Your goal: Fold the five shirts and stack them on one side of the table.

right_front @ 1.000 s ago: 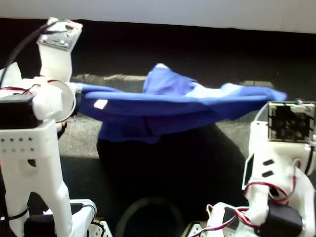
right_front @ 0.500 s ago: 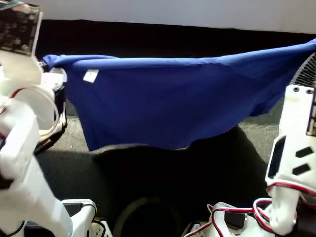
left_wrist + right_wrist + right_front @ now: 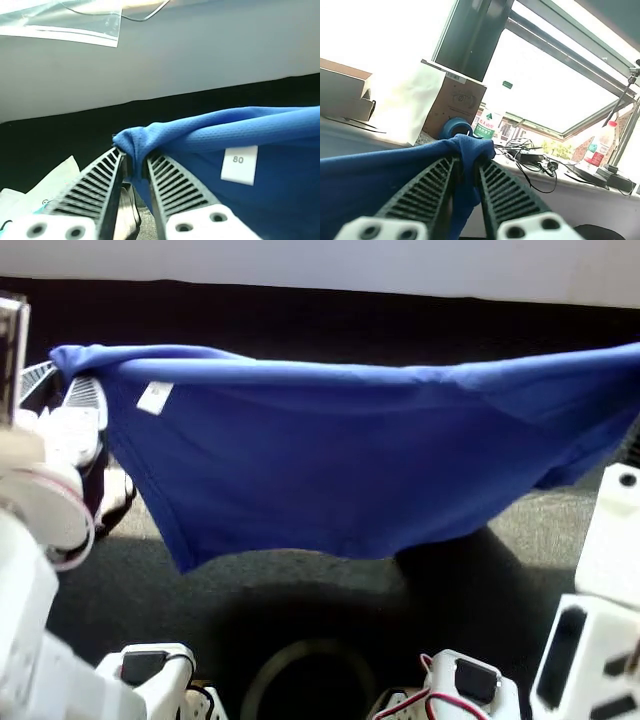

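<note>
Since a second ago we have lifted the one blue shirt [image 3: 350, 460] higher and stretched it wide above the table [image 3: 560, 530]. Two grippers hold it: the left gripper [image 3: 134, 167] is clamped on one corner and the right gripper [image 3: 467, 165] on another. The high view shows the hanging hem, and the left wrist view shows one white tag [image 3: 239, 162] up close.

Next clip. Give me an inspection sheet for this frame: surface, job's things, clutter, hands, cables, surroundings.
Surface: dark table, shadowed under the cloth.
Job's things: one blue shirt stretched in the air between the two arms, white tag showing.
Clutter: a white crumpled thing near the left hand; cannot tell what it is.
Hands: left hand shut on one shirt corner; right hand shut on the opposite corner.
Cables: red and white wires at the arm bases.
Surroundings: white wall; window, cardboard box and bottles on a sill.
</note>
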You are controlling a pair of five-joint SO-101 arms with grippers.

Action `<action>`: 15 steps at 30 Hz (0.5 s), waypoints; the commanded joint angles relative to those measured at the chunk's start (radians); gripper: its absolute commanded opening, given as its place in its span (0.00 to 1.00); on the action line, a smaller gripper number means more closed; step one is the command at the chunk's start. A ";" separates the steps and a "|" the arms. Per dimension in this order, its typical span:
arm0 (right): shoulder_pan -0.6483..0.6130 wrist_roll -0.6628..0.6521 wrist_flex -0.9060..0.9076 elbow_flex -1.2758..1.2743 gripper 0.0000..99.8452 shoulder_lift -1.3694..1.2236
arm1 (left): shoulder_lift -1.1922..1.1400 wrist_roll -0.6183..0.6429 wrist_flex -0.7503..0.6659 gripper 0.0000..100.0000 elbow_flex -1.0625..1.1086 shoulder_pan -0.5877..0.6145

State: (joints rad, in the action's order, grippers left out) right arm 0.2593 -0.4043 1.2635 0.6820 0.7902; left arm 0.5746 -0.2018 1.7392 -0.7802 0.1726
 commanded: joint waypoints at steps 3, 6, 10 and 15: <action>0.016 0.002 0.004 0.117 0.01 -0.005 | 0.070 0.008 0.002 0.01 -0.012 0.018; 0.016 0.002 -0.008 0.147 0.01 -0.010 | 0.068 0.006 0.002 0.01 0.031 0.018; 0.016 0.002 -0.025 0.148 0.01 -0.013 | 0.074 0.008 -0.006 0.01 0.180 0.018; 0.016 0.002 -0.022 0.156 0.01 -0.005 | 0.076 0.009 -0.005 0.01 0.203 0.018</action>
State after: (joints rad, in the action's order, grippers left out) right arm 0.2593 -0.4043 1.2605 0.8155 0.7917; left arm 0.6421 -0.2018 1.7392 -0.5808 0.1741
